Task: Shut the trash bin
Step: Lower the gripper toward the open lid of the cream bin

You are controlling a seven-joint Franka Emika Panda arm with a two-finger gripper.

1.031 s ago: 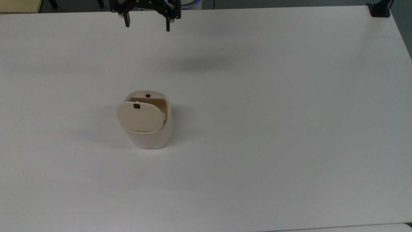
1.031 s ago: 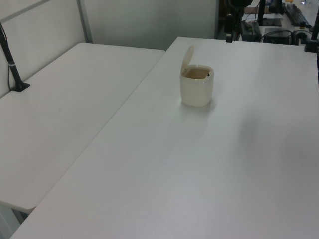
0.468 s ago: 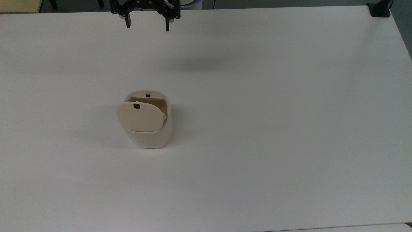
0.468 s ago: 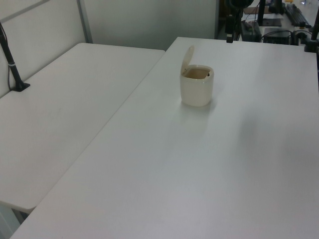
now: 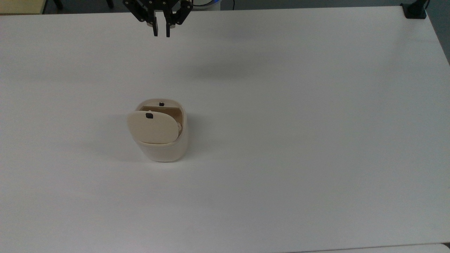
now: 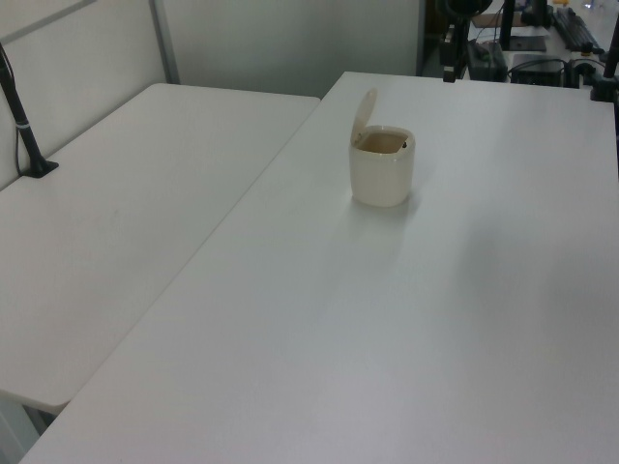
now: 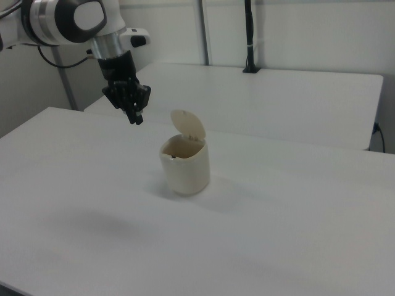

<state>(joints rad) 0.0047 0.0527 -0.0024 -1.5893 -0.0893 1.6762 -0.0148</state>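
The trash bin (image 5: pixel 163 151) is a small cream tub standing a little left of the middle of the white table (image 5: pixel 299 140). Its flat lid (image 5: pixel 152 127) is hinged up, and the tan inside shows behind it. In the left view the trash bin (image 6: pixel 382 174) has its lid (image 6: pixel 364 108) standing nearly upright. The right view also shows the bin (image 7: pixel 185 166) with its lid (image 7: pixel 189 127) raised. My gripper (image 5: pixel 161 33) hangs in the air over the table's far edge, well away from the bin. Its fingers are drawn together with nothing between them. The gripper (image 7: pixel 136 118) points downward in the right view, and it (image 6: pixel 449 73) is also in the left view.
A black mount (image 5: pixel 415 10) sits at the table's far right corner in the top view. A second white table (image 6: pixel 116 222) adjoins on the left view's left, with a black post (image 6: pixel 24 126) clamped to it. Open tabletop surrounds the bin.
The gripper's fingers have come together from wide apart. The gripper stays in about the same place. The bin and its lid have not moved.
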